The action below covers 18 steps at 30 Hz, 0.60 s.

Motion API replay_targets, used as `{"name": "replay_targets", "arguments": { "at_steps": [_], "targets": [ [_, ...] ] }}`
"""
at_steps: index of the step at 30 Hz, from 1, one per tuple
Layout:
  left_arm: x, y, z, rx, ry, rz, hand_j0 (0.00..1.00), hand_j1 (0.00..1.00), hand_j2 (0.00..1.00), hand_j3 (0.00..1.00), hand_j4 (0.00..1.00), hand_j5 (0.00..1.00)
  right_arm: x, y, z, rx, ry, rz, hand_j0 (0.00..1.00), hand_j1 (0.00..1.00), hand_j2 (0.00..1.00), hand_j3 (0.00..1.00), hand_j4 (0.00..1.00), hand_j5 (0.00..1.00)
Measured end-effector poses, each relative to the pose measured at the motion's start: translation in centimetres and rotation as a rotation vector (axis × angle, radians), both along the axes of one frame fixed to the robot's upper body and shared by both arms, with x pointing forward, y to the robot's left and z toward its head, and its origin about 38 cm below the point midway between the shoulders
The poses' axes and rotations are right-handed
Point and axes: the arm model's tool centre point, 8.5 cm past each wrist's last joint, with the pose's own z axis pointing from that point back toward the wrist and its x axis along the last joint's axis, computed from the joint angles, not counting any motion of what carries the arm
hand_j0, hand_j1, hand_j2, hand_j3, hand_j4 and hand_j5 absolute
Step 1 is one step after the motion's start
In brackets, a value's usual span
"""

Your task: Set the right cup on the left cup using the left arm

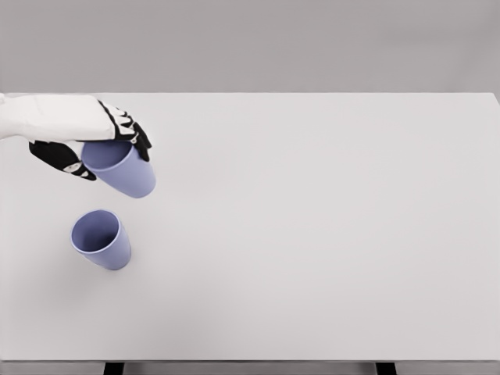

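Two matching lavender-blue cups show in the head view. One cup [119, 167] is held off the table, its mouth toward me, with my left hand [92, 147] shut around its rim; dark fingers wrap it from above and from the left. The other cup [101, 239] stands on the white table [312, 234] below and slightly left of the held one, open mouth up. A small gap separates the two cups. My left arm comes in from the left edge. No right arm shows.
The table's far edge runs across the top, against a grey wall. Its front edge lies near the bottom of the picture, with two dark legs under it.
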Motion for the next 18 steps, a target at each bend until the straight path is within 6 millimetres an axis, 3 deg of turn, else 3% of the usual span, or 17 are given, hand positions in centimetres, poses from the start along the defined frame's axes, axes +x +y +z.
{"name": "replay_targets", "arguments": {
  "at_steps": [7, 18],
  "targets": [
    [-1.5, 1.2, 0.8, 0.011, -0.038, -0.104, 0.65, 0.65, 0.65, 0.65, 0.65, 0.65, 0.0, 0.0, 0.0, 0.0, 0.0, 0.0, 1.0, 1.0, 1.0, 1.0, 1.0, 1.0],
    [-2.4, 3.5, 1.4, 0.018, -0.036, -0.062, 0.66, 0.66, 0.66, 0.66, 0.66, 0.66, 0.0, 0.0, 0.0, 0.0, 0.0, 0.0, 1.0, 1.0, 1.0, 1.0, 1.0, 1.0]
  ]
}}
